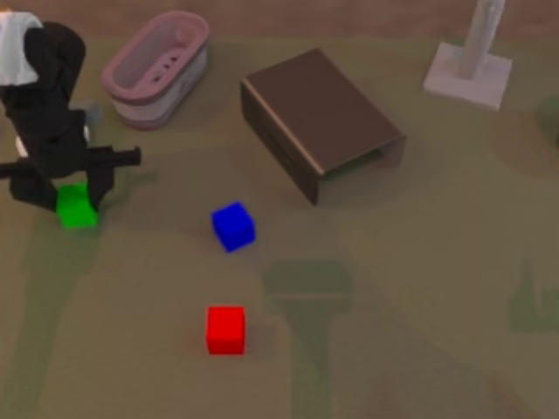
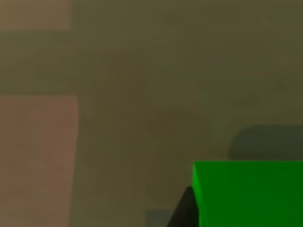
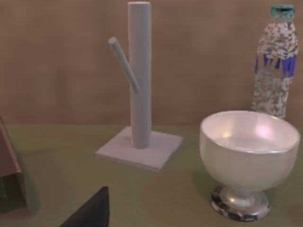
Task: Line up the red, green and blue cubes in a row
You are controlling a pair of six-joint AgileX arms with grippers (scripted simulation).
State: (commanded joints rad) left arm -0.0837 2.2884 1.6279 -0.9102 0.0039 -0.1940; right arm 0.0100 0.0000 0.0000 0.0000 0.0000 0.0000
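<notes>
The left gripper (image 1: 77, 196) sits over the green cube (image 1: 76, 208) near the desk's left edge, but I cannot tell if it is gripping yet; the cube looks small, hard and light, so pinch 2 flat sides.

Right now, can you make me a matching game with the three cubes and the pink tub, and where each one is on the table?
Things:
1. green cube
2. blue cube
3. red cube
4. pink tub

Places:
A. nearest the bottom edge of the top view
B. at the far left, under the left hand
C. near the top edge, left of the brown box
D. in the middle, between the brown box and the red cube

Pairs: 1-B, 2-D, 3-A, 4-C
</notes>
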